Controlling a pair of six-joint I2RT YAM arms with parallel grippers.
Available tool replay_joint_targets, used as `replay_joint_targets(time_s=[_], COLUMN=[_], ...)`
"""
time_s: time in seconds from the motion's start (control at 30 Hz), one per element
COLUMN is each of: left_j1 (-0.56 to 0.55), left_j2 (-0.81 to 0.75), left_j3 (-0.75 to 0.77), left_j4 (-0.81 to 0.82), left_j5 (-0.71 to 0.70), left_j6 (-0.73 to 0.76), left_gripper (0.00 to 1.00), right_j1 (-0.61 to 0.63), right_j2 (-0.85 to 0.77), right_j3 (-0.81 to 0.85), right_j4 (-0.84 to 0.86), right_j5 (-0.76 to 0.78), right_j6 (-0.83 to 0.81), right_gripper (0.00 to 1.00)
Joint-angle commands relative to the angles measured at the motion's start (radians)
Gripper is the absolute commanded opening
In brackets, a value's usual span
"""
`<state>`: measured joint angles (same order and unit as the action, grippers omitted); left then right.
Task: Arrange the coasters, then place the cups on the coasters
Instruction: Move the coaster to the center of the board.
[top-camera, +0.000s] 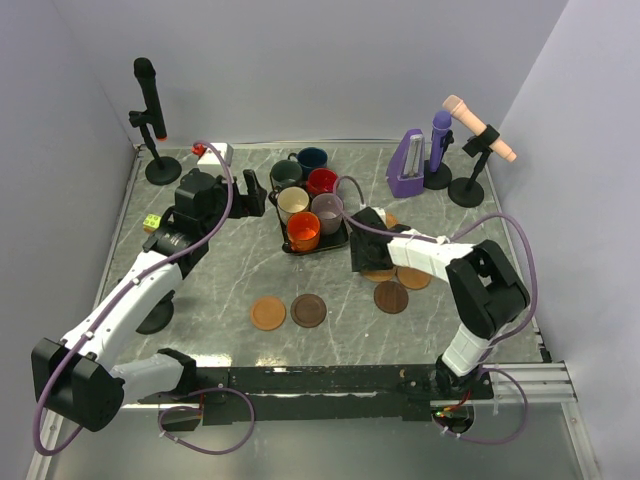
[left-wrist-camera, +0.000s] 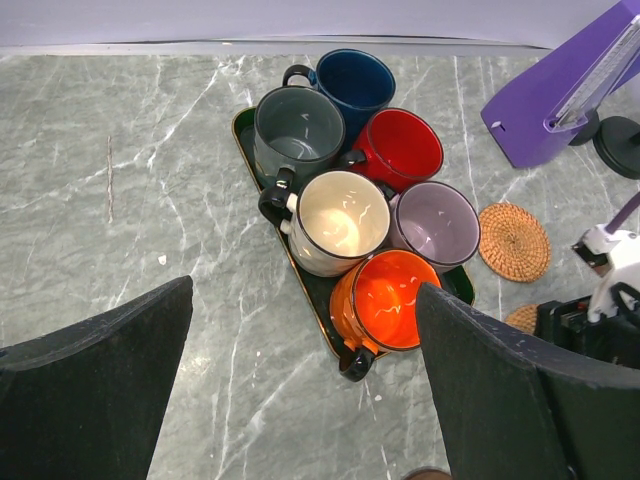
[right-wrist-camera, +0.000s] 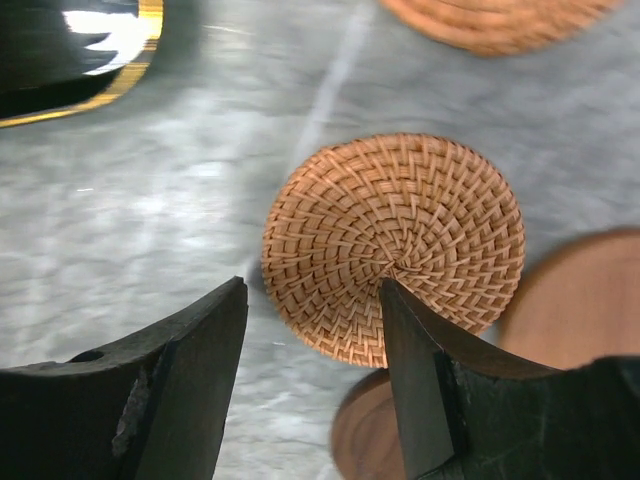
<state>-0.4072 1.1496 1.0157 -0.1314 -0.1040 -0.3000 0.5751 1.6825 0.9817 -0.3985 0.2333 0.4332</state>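
The six cups (left-wrist-camera: 345, 220) stood packed together on the black tray (left-wrist-camera: 243, 135) at the middle of the table (top-camera: 220, 290), none of them on a coaster. The left fingers (left-wrist-camera: 95, 390) were spread wide and held nothing, held still high above the table to the left of the tray. Two coasters, one tan (top-camera: 267, 313) and one dark brown (top-camera: 308, 310), lay side by side near the front edge. The rest were clustered to the right of the tray, under and around the right arm. The right fingers (right-wrist-camera: 190, 380) were parted over a woven coaster (right-wrist-camera: 395, 245) without gripping it. One finger was above bare table and the other crossed the disc's near rim. The coaster's far side seemed to overlap a smooth brown disc (right-wrist-camera: 575, 300), and a second woven one (right-wrist-camera: 500, 20) lay beyond it. The step in hand appeared to be picking up this woven coaster for the row. A disc this thin would give little to pinch, so the fingers would do best to shift sideways until they straddled the full rim. They could also take it where it rode up on its neighbour. Either way they should close gently so the other discs are not dragged along. It should be set down in line with the front pair, with room left for mug handles.
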Motion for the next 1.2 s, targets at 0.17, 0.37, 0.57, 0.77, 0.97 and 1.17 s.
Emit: replay_joint_targets(time_s=[0.17, 0.37, 0.57, 0.77, 0.97, 1.17], left_j1=[-0.004, -0.005, -0.005, -0.005, -0.007, -0.013], left_j2=[-0.007, -0.004, 0.002, 0.007, 0.002, 0.004], left_j3=[0.011, 0.012, 0.007, 0.007, 0.009, 0.009], left_j4=[0.041, 0.041, 0.046, 0.047, 0.046, 0.044], left_j5=[-0.013, -0.014, -0.028, -0.019, -0.014, -0.010], left_j6=[0.007, 0.007, 0.012, 0.009, 0.007, 0.006], left_gripper=[0.97, 0.97, 0.97, 0.97, 0.97, 0.97], right_j1=[-0.127, -0.211, -0.280, -0.305, -0.304, -0.304], right_j2=[-0.067, -0.058, -0.037, -0.027, -0.154, -0.245], right_j3=[-0.035, -0.015, 0.015, 0.084, 0.055, -0.037], right_j4=[-0.071, -0.068, -0.066, -0.077, -0.092, -0.137], right_j5=[-0.006, -0.031, -0.029, -0.023, -0.060, -0.037], right_j6=[0.006, -0.024, -0.059, -0.119, -0.102, -0.051], right_gripper=[0.63, 0.64, 0.64, 0.64, 0.68, 0.87])
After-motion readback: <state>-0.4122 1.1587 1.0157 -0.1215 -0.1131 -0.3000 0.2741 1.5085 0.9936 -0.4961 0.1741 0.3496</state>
